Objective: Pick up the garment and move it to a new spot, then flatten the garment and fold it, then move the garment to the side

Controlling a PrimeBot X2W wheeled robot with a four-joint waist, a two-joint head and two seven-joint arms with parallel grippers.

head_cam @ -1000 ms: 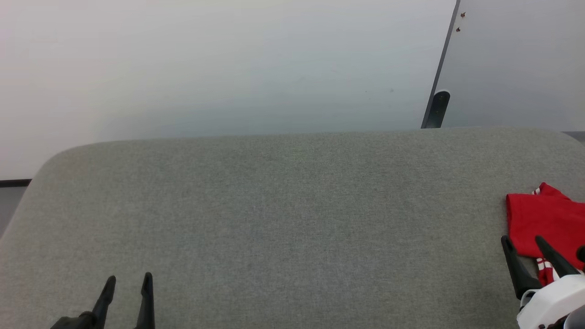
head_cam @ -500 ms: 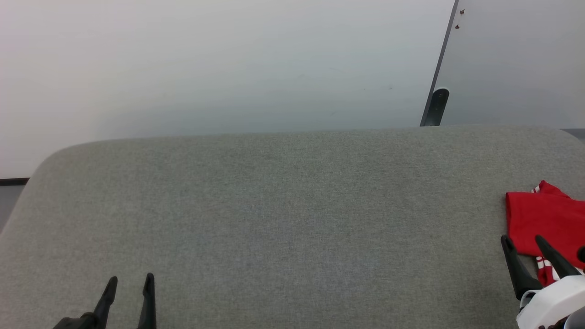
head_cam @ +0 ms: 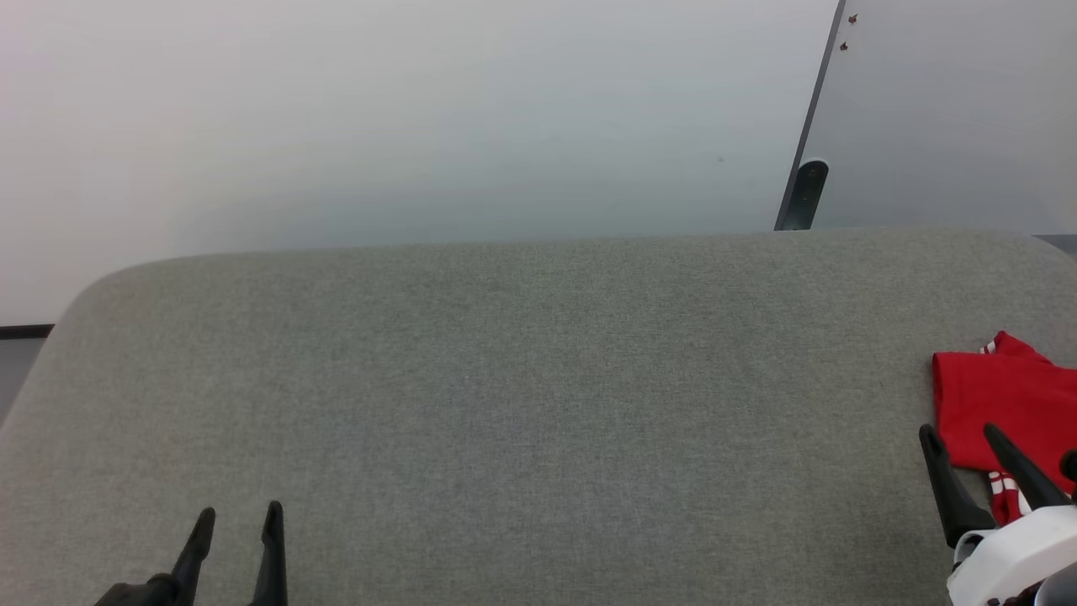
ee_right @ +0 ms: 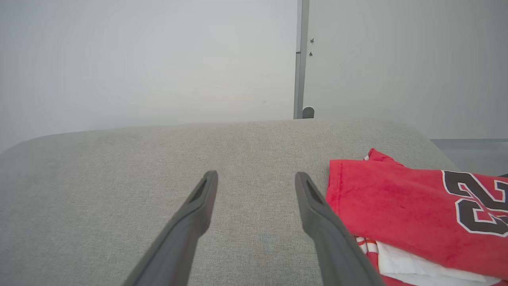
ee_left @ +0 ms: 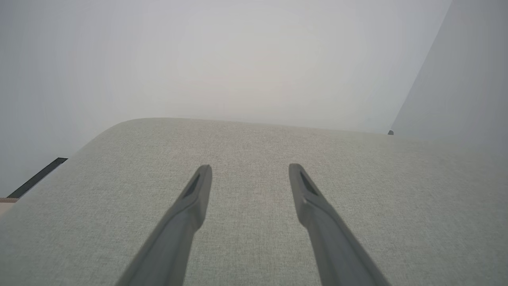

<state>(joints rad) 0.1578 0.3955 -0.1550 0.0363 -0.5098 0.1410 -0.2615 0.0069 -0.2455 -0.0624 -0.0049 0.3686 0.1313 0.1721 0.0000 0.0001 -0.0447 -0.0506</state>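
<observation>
Shows, nearest at lower left, the left gripper (head_cam: 239, 509), fingers spread apart and empty, above the grey fabric table (head_cam: 538, 379). Shows at lower right the right gripper (head_cam: 958, 429), also released, grasping nothing. Places the garment (head_cam: 1001, 396), folded, red with black numerals, at the table's right end, just beside that gripper's outer finger. Beyond, pale wall (head_cam: 421, 109) and dark post (head_cam: 803, 198)

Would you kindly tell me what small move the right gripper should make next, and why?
Probably move the right gripper forward and to the right: the red jersey lies folded at the right end of the table, beside its open, empty jaws, still to be picked up.
</observation>
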